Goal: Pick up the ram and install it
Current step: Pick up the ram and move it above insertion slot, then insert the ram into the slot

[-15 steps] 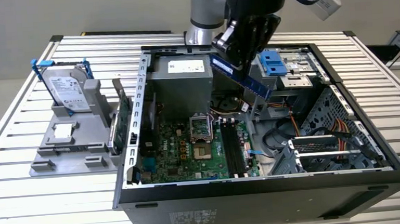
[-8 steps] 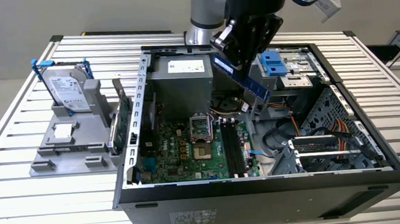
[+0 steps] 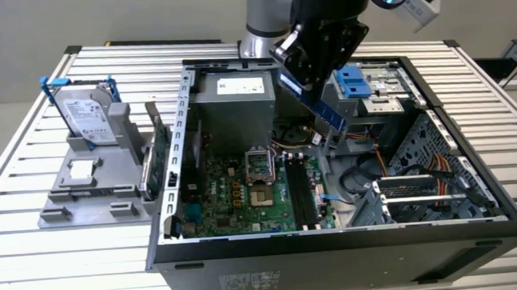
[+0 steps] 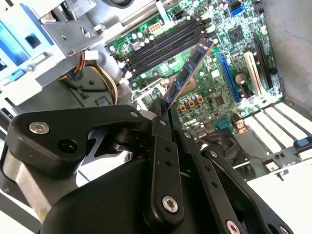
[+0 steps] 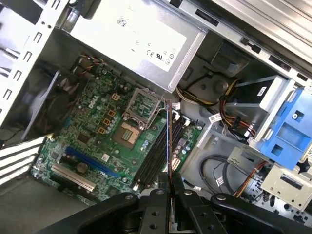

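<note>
Over the motherboard: tool clenched on the middle of the ram.
Ram: probably light, stiff, fragile; best pinched by its edges, chips spared.

The ram, a thin blue strip with dark chips, hangs tilted above the motherboard

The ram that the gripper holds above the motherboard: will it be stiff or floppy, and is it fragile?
Probably stiff: the ram juts straight from the gripper without sagging. Likely light, since a grip at its middle carries it. Possibly fragile: it is thin, with small chips bare along its face.
</note>
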Robot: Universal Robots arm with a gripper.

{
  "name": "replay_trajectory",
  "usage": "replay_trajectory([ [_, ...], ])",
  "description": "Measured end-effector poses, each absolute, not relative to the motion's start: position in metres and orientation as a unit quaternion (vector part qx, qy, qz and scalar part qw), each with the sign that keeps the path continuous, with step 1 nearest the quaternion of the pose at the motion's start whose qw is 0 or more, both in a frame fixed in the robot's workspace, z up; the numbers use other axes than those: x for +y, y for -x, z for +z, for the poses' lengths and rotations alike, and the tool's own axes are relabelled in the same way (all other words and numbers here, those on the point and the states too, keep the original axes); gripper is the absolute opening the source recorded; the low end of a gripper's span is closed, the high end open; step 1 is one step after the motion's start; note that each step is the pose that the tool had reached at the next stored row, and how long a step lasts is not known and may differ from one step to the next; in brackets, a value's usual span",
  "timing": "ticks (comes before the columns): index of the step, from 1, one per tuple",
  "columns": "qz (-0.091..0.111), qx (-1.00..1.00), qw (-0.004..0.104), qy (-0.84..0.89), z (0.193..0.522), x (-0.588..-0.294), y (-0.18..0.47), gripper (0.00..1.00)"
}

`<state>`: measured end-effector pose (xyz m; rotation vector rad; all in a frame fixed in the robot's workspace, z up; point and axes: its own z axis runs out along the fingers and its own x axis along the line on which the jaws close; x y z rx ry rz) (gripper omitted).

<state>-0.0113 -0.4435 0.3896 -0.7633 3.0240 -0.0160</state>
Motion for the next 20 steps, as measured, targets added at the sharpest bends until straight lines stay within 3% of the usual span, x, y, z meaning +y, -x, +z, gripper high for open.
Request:
replay_trajectory([
  [20, -0.006, 0.990, 0.011, 0.143, 0.3896, -0.4435, 0.0107, 0.00],
])
